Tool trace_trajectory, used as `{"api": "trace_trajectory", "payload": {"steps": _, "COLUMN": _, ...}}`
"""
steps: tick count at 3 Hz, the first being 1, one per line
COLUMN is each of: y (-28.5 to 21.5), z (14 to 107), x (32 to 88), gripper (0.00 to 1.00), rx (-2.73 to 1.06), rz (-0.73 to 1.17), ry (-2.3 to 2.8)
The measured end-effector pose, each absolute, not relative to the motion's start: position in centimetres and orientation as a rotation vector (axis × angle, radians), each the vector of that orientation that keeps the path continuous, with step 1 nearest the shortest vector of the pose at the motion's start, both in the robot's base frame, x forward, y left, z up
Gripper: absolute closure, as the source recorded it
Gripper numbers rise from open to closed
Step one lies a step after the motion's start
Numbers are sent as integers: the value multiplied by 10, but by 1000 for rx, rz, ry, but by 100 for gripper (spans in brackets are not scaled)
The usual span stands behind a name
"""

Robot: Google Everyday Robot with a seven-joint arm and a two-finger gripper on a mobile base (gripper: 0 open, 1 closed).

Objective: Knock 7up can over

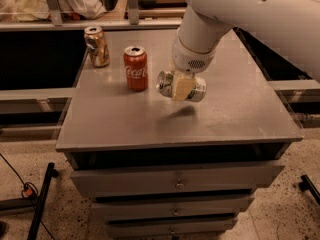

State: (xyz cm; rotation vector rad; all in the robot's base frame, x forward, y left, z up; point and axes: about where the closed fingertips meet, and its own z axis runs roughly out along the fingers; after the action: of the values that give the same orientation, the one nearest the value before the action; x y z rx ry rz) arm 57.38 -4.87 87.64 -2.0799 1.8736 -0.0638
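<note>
The gripper (181, 89) hangs over the middle of the desk (240, 109), its tan fingers (183, 86) clamped round the 7up can (200, 90). The can lies sideways, seemingly just clear of the top. I'd lower it flat before letting go: a smooth round aluminium cylinder on that matte grey surface would roll. The glossy red Coca-Cola can (136, 68) stands at nine o'clock, the gold-brown can (97, 46) at ten.

Gripper (183, 88) above table (240, 116) clasps 7up can (200, 90). Its finger hides the can's middle, logo unreadable. Arm (240, 9) cut off top-right.
</note>
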Motion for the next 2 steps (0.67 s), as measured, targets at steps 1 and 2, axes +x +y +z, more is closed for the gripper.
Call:
{"api": "trace_trajectory", "payload": {"steps": 1, "y": -70, "z": 868, "x": 575, "gripper": 46, "rx": -2219, "rz": -259, "ry": 1901}}
{"api": "trace_trajectory", "payload": {"steps": 2, "y": -85, "z": 860, "x": 577, "gripper": 26, "rx": -2318, "rz": -387, "ry": 1927}}
